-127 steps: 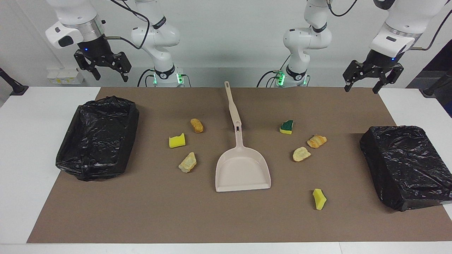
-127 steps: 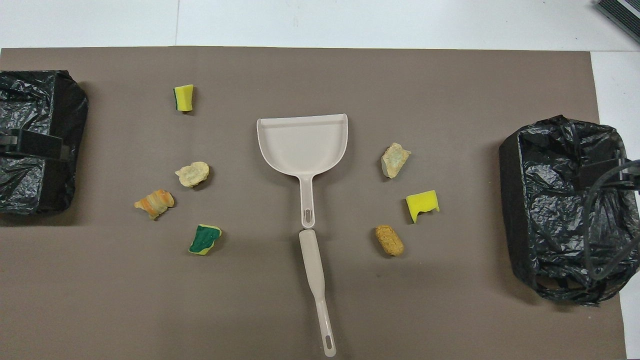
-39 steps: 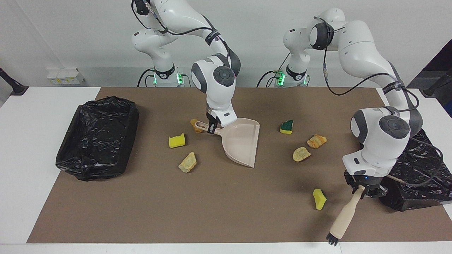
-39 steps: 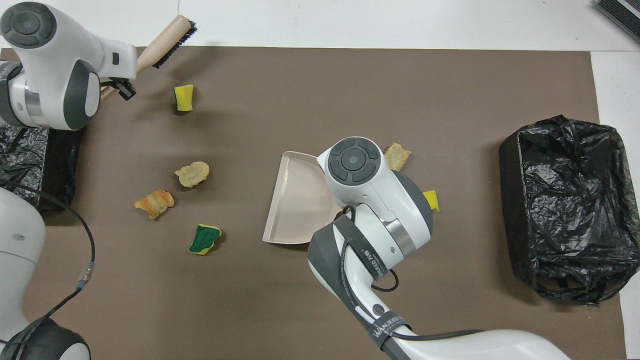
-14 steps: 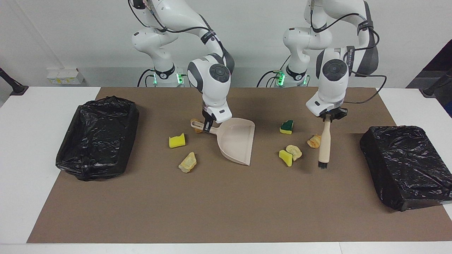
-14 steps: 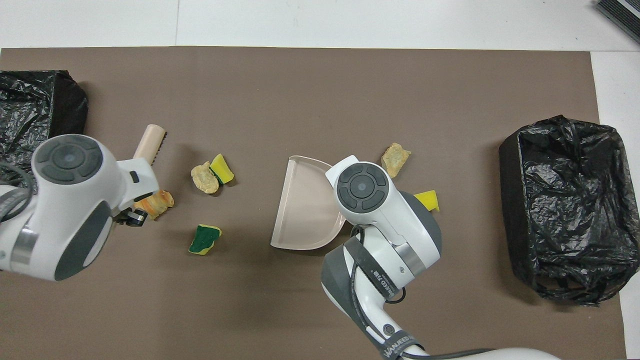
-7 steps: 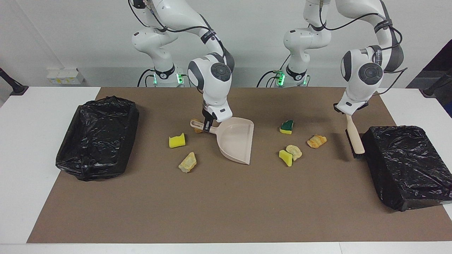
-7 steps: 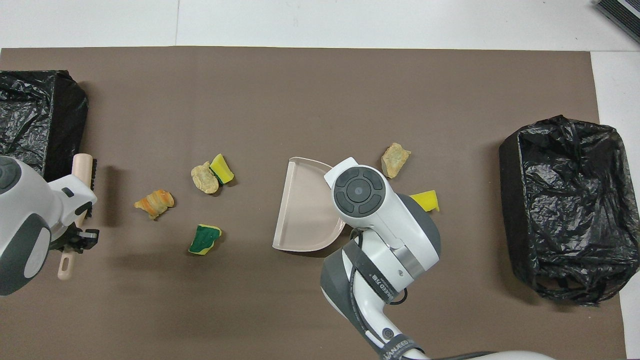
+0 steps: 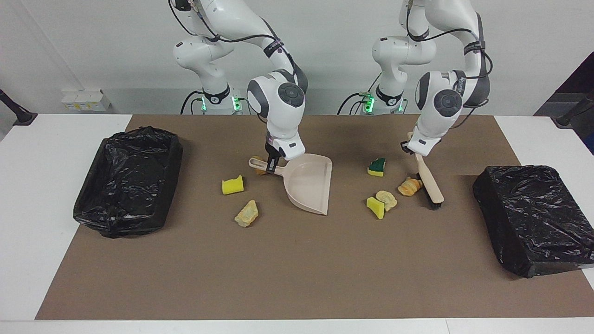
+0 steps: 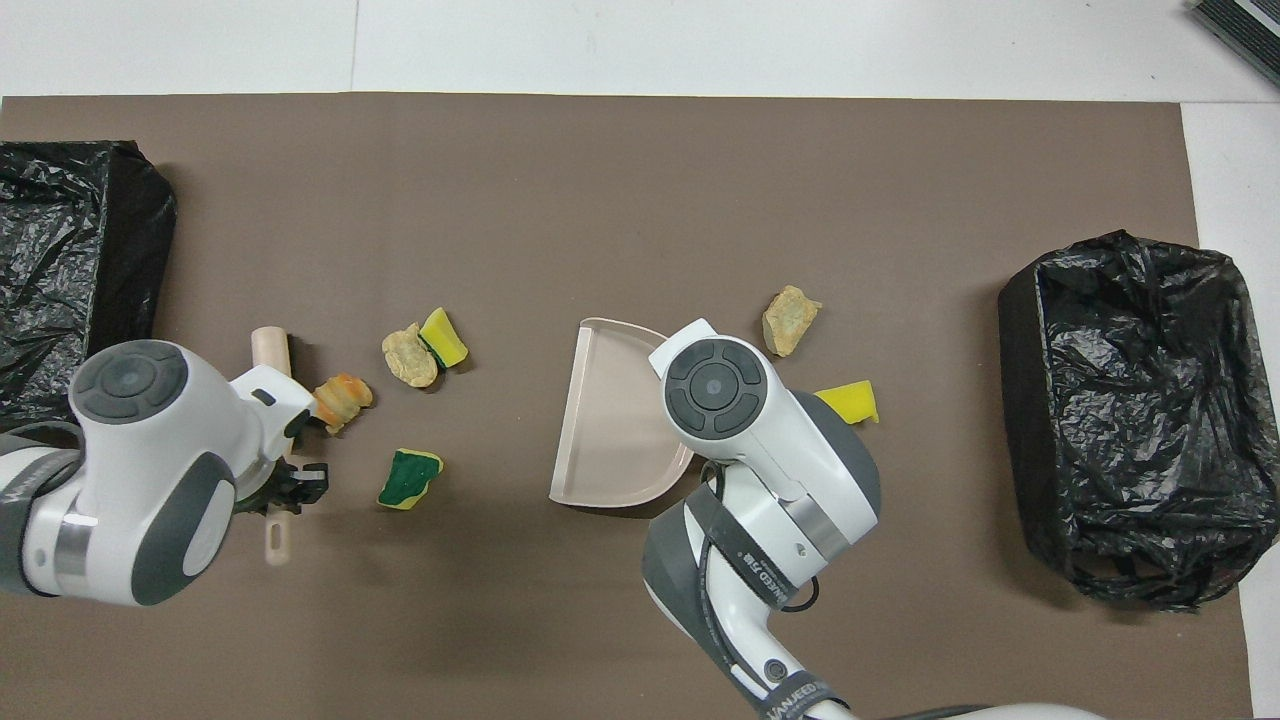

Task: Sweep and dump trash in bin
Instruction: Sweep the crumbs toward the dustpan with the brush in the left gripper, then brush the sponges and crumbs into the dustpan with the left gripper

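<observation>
My right gripper is shut on the handle of the beige dustpan, which lies with its open mouth toward the left arm's end. My left gripper is shut on the wooden brush, its bristles down on the mat against an orange bread lump. Trash near the brush: a green-and-yellow sponge, a tan lump and a yellow sponge. By the dustpan's handle lie a yellow sponge, a tan lump and an orange lump, half hidden.
A bin lined with a black bag stands open at the right arm's end of the brown mat. A second black-bagged bin stands at the left arm's end. The right arm covers the dustpan's handle in the overhead view.
The left arm swung the brush from beside the bin back toward the middle and pushed the orange bread lump toward the dustpan. The right arm and dustpan hardly moved during that swing.
</observation>
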You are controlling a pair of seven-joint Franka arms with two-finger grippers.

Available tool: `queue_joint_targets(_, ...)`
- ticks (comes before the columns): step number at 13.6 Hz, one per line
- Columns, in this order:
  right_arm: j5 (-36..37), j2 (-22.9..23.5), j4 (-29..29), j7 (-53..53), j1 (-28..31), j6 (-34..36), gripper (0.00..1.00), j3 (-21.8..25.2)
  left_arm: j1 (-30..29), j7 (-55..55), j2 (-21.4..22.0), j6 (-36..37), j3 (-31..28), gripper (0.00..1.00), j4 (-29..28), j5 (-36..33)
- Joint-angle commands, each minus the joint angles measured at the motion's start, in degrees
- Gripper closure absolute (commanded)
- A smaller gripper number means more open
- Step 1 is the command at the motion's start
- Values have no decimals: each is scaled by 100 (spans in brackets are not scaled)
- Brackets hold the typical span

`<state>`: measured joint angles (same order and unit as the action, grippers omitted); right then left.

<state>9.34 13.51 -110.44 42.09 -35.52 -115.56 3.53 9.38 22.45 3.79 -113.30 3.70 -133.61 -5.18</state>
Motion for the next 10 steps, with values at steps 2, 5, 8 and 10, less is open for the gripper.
queue_joint_targets(2, 139, -173, -162, 10, 27, 77, 100, -28, 792, 400, -500, -525, -80, 100, 334, 753)
queue_joint_targets(5, 139, -173, -162, -7, 27, 86, 100, -28, 1197, 295, -695, -973, -54, 100, 538, 764)
queue_joint_targets(8, 139, -173, -154, -60, 27, 94, 100, -28, 1723, 101, -634, -904, -45, 100, 538, 773)
queue_joint_targets(10, 139, -173, -154, -60, 18, 95, 100, -37, 2189, 101, -581, -895, -45, 100, 520, 782)
